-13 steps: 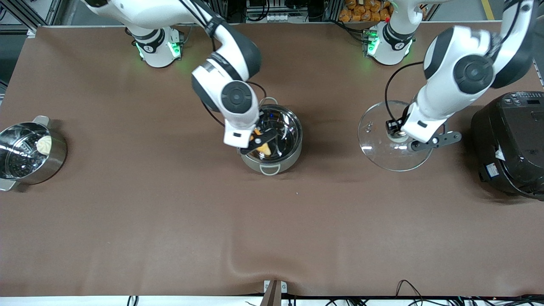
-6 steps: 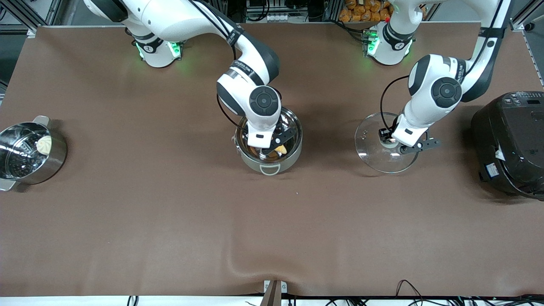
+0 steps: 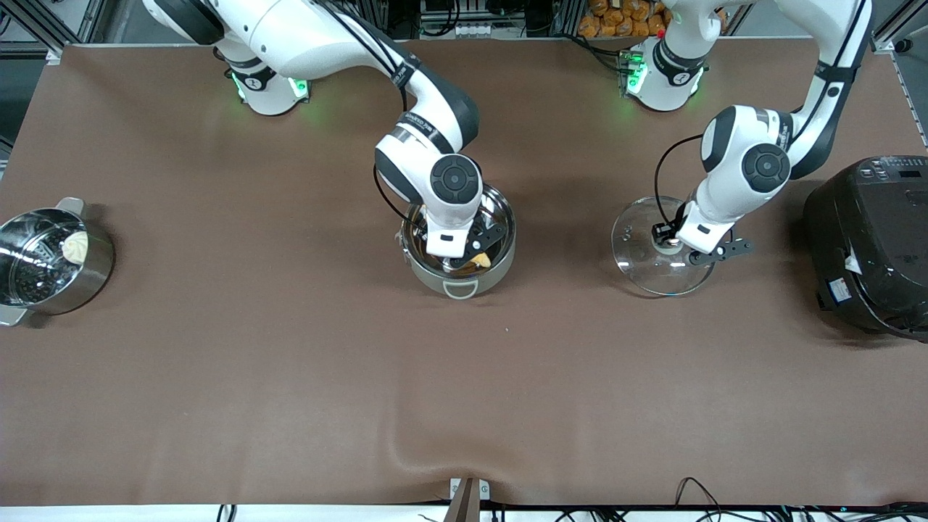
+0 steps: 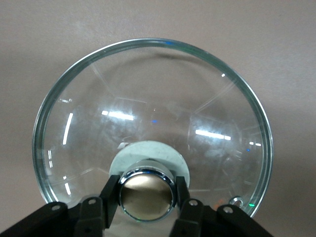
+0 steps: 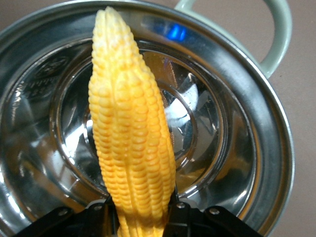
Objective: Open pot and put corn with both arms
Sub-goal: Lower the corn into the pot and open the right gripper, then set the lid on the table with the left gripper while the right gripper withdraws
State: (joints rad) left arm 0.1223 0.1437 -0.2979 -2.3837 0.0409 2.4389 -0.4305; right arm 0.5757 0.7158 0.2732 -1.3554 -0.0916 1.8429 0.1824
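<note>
Corn [image 3: 479, 258] in pot [image 3: 458, 287], lid [image 3: 638, 254] beside it.

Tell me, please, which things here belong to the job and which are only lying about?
Job:
pot
corn, held in right gripper
glass lid, knob held by left gripper

Lying about:
steamer pot with bun
rice cooker

From the front we see little of the corn [image 3: 479, 258] — the right arm's wrist covers most of it, along with much of the pot [image 3: 460, 281] interior. In the right wrist view the cob's butt is cut off by the frame edge, as is the pot's rim. The left arm covers the knob [image 4: 146, 194] from the front; the lid [image 3: 638, 246] — whether resting on the table or just above — we cannot tell.
</note>
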